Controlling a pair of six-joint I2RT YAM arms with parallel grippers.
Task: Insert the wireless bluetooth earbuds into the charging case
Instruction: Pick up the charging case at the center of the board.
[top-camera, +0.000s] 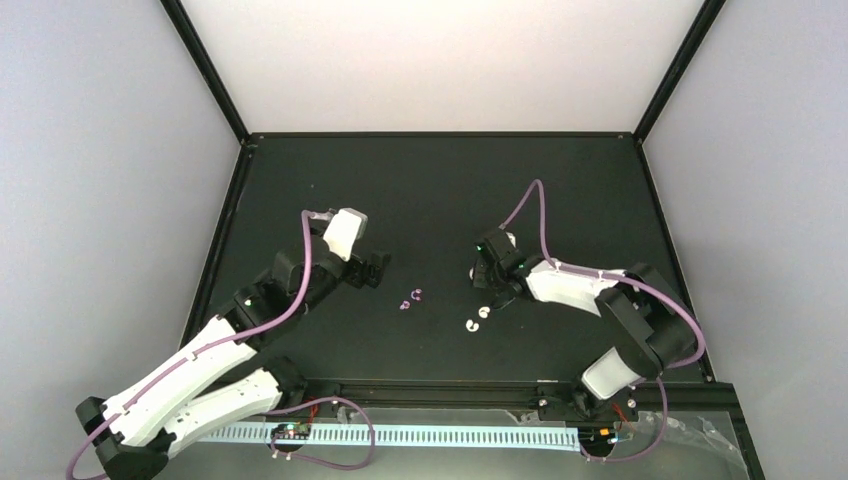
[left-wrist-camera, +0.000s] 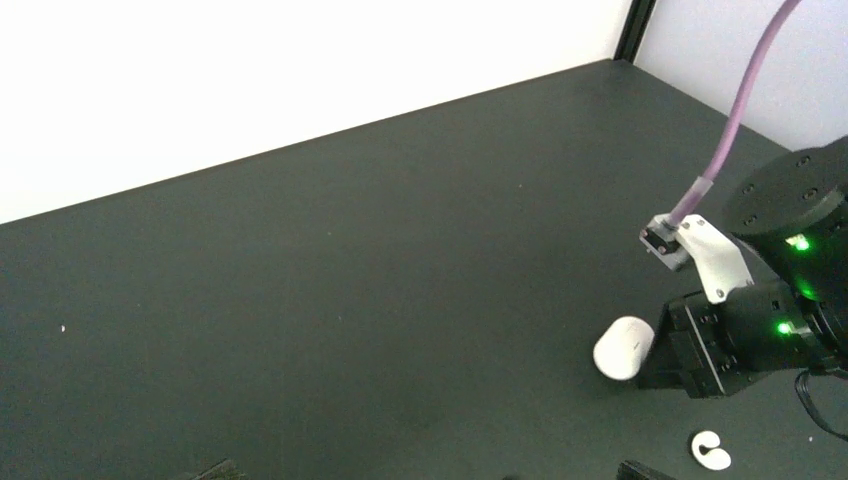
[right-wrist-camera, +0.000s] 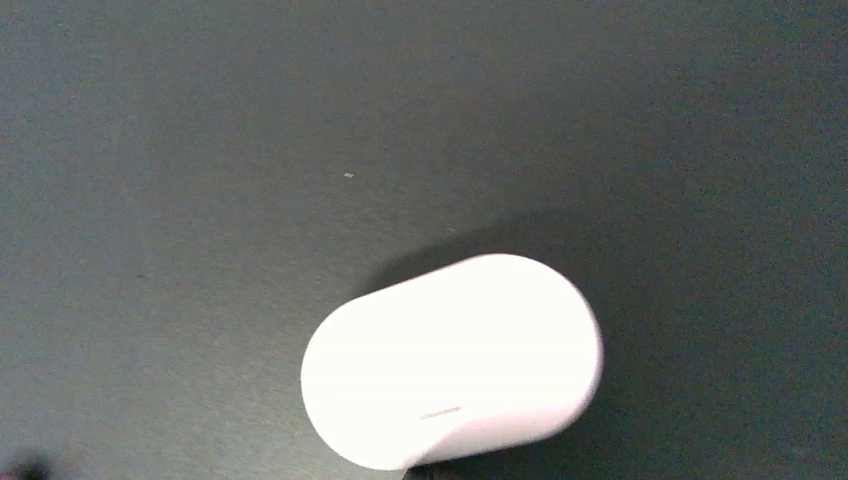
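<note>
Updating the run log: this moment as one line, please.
left hand: open, holding nothing | right hand: shut, at charging case | charging case: lid closed | earbuds: both loose on table

We see a dark matte counter (top-camera: 440, 190). The white charging case (left-wrist-camera: 623, 347) lies closed on it, right at the tips of the right fingers (left-wrist-camera: 688, 350). Two white earbuds (top-camera: 485, 312) lie close together just beside those fingers, on their near side. Two small purple curled pieces (top-camera: 411, 300) lie between the right fingers and the left fingers (top-camera: 375, 266).
</note>
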